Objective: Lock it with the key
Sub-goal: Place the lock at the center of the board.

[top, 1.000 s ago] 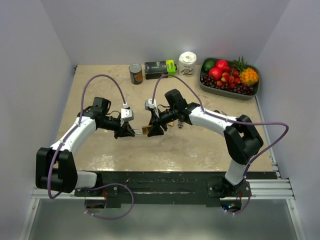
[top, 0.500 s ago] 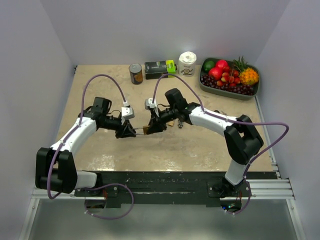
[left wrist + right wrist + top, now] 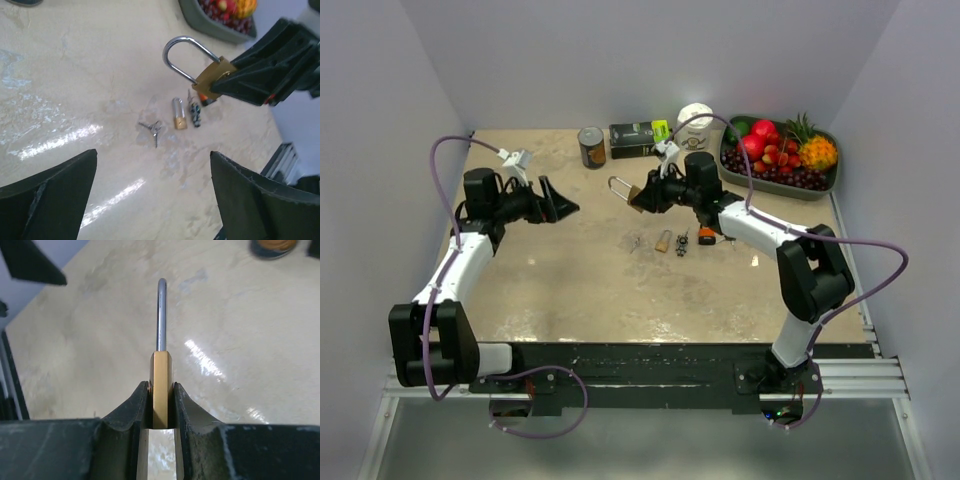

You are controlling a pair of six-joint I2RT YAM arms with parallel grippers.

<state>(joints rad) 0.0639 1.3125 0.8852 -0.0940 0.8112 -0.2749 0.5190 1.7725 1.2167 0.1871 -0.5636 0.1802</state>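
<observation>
A brass padlock (image 3: 634, 196) with a steel shackle (image 3: 181, 54) hangs above the table, its body (image 3: 161, 382) pinched between the fingers of my right gripper (image 3: 161, 390), which is shut on it. The shackle points left, toward my left gripper (image 3: 558, 206). That gripper (image 3: 154, 154) stands wide open and empty at the left, well apart from the padlock. A small silver key (image 3: 152, 129) lies on the table (image 3: 550, 280) below the padlock (image 3: 216, 75), beside a small brass-and-steel lock (image 3: 178, 114) and a dark key bunch (image 3: 195, 112).
Along the back edge stand a can (image 3: 591, 147), a dark box (image 3: 640, 135) and a white tub (image 3: 695, 127). A grey tray (image 3: 782, 187) of fruit sits at the back right. A small orange item (image 3: 706, 235) lies near the key bunch (image 3: 682, 242).
My left gripper has opened and drawn back to the left, away from the padlock. My right gripper has carried the padlock toward the back of the table.
</observation>
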